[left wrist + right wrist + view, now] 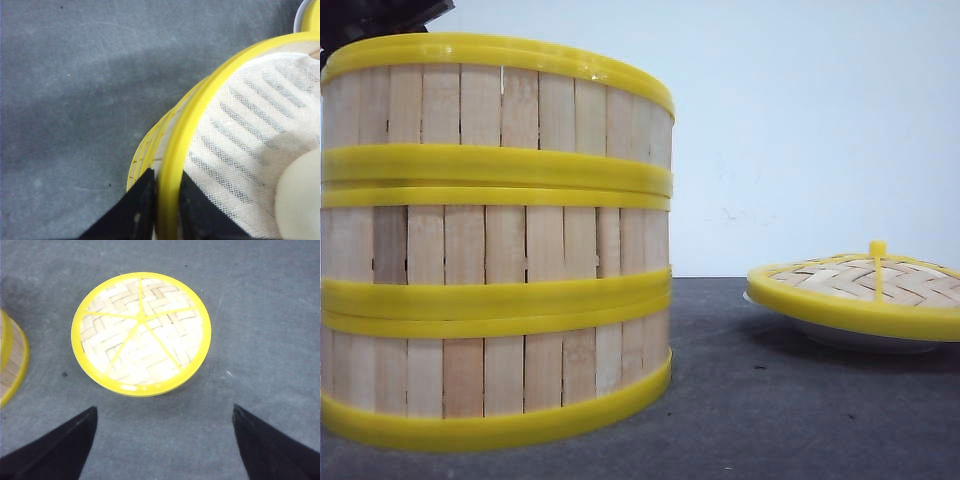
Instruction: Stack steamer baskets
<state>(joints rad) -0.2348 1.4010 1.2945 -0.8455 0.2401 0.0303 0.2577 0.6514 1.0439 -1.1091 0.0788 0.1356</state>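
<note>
Yellow plastic rims band a stack of three steamer baskets (pixel 495 240) that fills the near left of the front view, their light wooden slats upright and the tiers sitting nearly flush on the grey table (pixel 770 400). To the right and farther back, the domed woven lid (pixel 865 285) rests on a white plate (pixel 840 335), well apart from the stack.

The main risk, as I judge it, lies in letting go. The left gripper (pixel 167 210) is pinched narrow on the top basket (pixel 240 140), one black finger outside the wall and one inside, with the yellow rim squeezed between them. If the fingers open unevenly or the arm lifts off at a slant, the rim could drag with them and slide the top tier off centre, or tip the whole tall stack. A white mesh liner (pixel 245 150) lies inside that basket, and a pale round object (pixel 300 200) sits on it; I cannot tell what it is.

The left wrist reaches down over the stack's rim on its left side, and only a dark sliver of the arm shows at the front view's top left corner. The right gripper (pixel 165 440) hangs above the table near the lid, its fingers spread wide and holding nothing
</note>
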